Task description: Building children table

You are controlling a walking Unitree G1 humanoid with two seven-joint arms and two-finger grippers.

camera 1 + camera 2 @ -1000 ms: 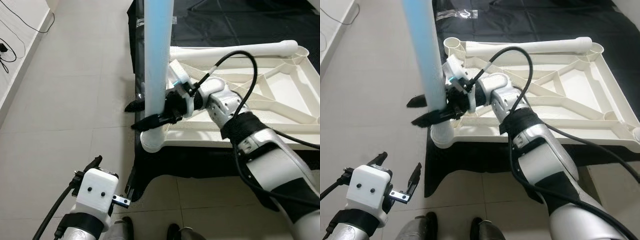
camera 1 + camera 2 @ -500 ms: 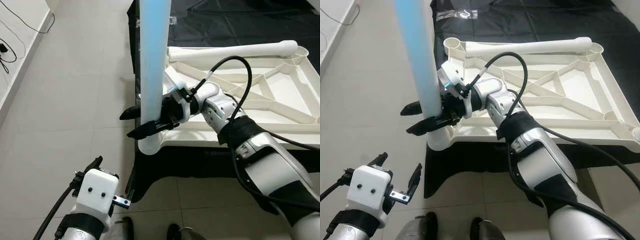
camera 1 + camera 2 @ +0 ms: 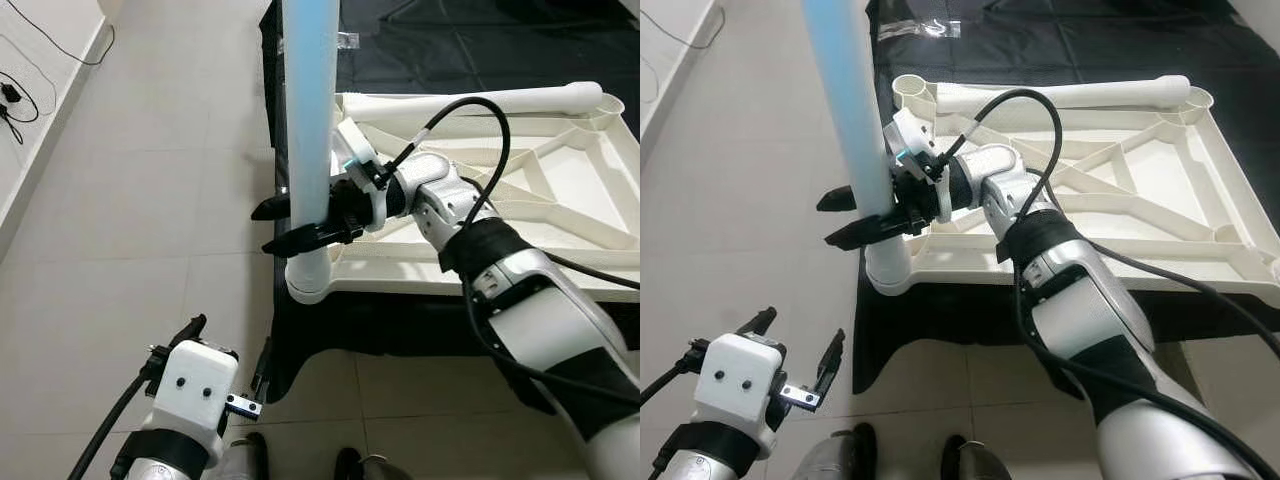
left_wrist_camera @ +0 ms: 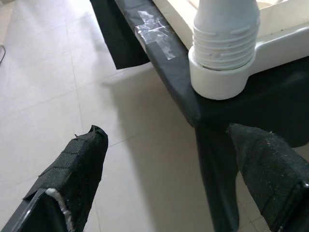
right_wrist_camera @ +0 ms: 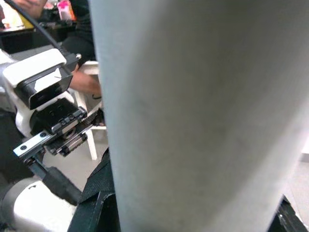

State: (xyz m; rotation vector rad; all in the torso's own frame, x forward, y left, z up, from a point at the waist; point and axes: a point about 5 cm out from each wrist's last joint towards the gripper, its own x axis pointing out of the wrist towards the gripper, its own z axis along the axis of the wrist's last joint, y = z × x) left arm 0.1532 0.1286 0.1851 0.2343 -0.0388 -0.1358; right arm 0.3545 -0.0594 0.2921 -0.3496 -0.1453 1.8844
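The white tabletop (image 3: 450, 272) lies upside down on a black mat. A pale blue-white table leg (image 3: 308, 120) stands upright in its near-left corner socket (image 3: 312, 282). My right gripper (image 3: 262, 229) reaches in from the right and is shut on this leg a little above the socket, one black finger on each side. In the right wrist view the leg (image 5: 193, 116) is very close. The leg's threaded end (image 4: 224, 41) sits in the socket in the left wrist view. My left gripper (image 3: 228, 350) hangs open high over the floor, near the mat's corner.
A second white leg (image 3: 470, 100) lies along the tabletop's far edge. The black mat (image 3: 480, 40) stretches behind, with a clear plastic bag (image 3: 345, 40) on it. Tiled floor (image 3: 140, 200) is to the left, with a cable (image 3: 20, 90) by the wall. A person's hand (image 5: 84, 82) is in the background.
The right gripper, the leg and the socket corner have shifted slightly right and away from where they were half a second ago. The left arm has not moved.
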